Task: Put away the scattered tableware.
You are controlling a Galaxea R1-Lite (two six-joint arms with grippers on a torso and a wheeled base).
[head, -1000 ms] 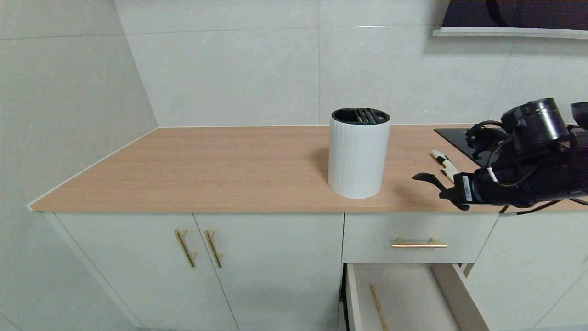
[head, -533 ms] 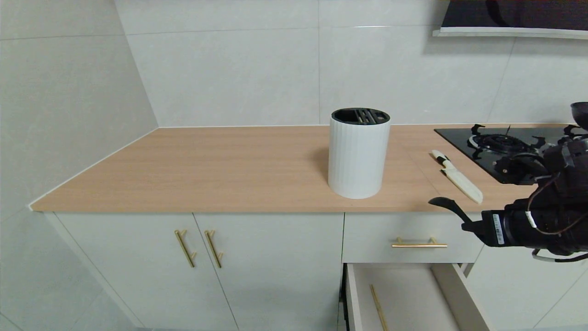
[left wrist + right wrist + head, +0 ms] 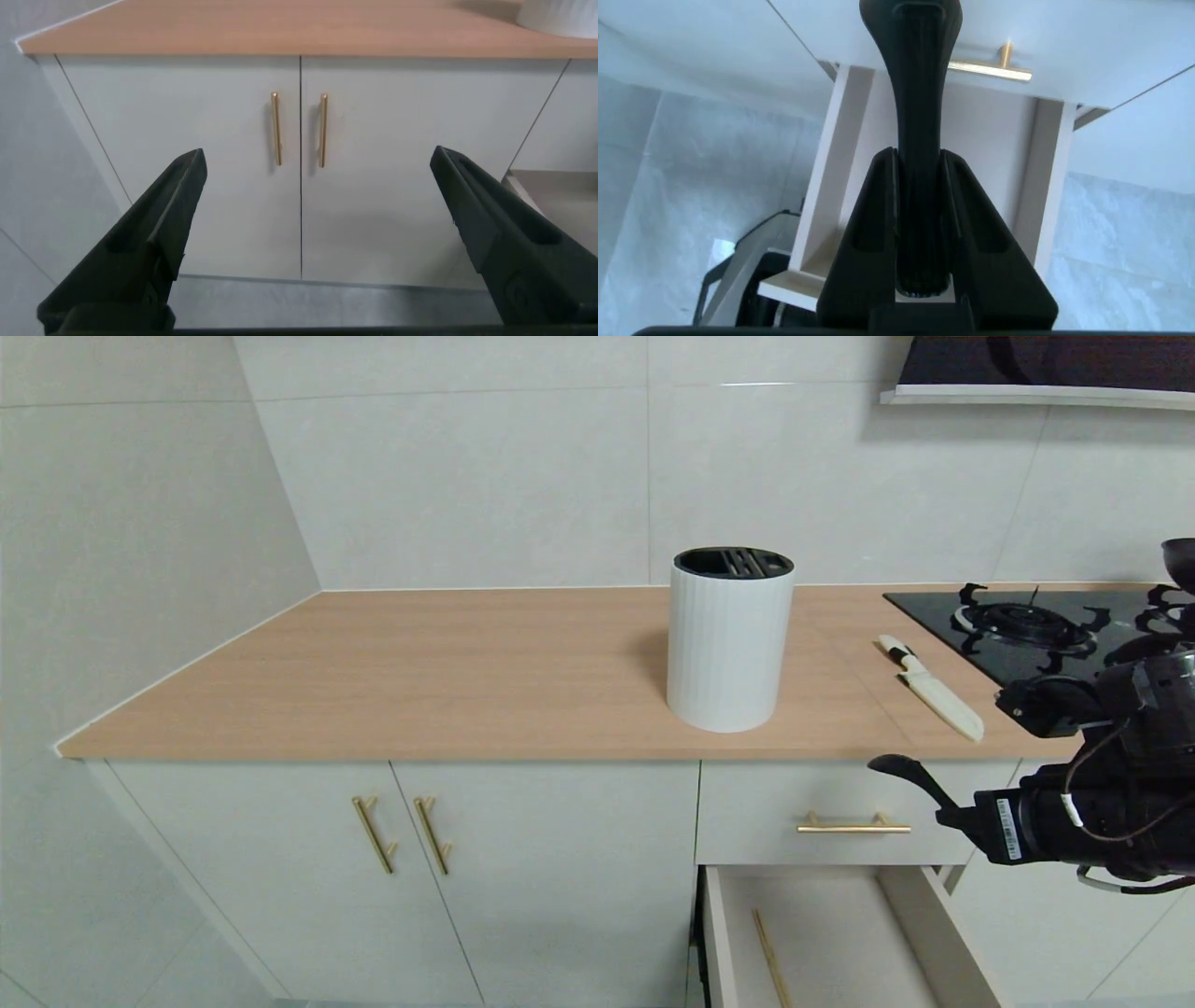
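Lying near the counter (image 3: 420,672) front edge, knife (image 3: 929,689) between holder (image 3: 728,639) and hob (image 3: 1027,625), touching neither, drawer (image 3: 822,933) open below, right gripper (image 3: 889,768) level under that edge, fingers closed on a black utensil, left gripper (image 3: 318,233) spread wide before doors (image 3: 215,187).

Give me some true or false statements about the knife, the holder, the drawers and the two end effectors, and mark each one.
1. The knife lies on the countertop between the white holder and the stove. True.
2. The right end effector grips the knife. False: it is shut on a black utensil, in front of the upper drawer.
3. The lower drawer is open. True.
4. The left end effector is shut. False: its fingers stand wide apart, facing the cabinet doors.
5. The white holder lies on its side. False: it stands upright.
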